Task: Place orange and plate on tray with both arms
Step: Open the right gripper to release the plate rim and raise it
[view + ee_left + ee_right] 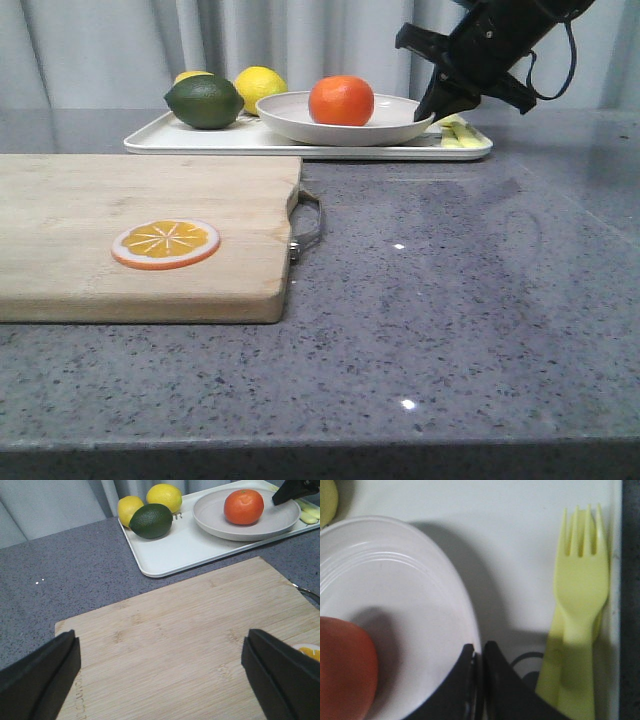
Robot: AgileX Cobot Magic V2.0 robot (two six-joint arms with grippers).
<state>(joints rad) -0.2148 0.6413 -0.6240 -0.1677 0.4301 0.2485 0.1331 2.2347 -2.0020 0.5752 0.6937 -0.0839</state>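
**A:** Where do we stand?

**B:** The plate (345, 120) sits on the tray (200, 138) with the orange (341, 100) in it. My right gripper (479, 655) is pinched tight on the plate's rim; my left gripper (160, 670) hangs wide apart over the board (140, 235), holding nothing.

**A:** So what could spoil it now?

**B:** Lifting off before the right jaws part. I reckon that would tip the plate by its rim and roll the orange out toward the lemons (260, 88) and the avocado (204, 102).

**A:** Anything else close by?

**B:** The forks (580, 610), just beside my fingers. A sideways drag could shove them along.

**A:** Which camera tells you that?

**B:** The right wrist shows the pinch and the forks plainly; from the front, they're a yellow sliver behind my arm. Only the front shows the orange slice (165, 243) whole.
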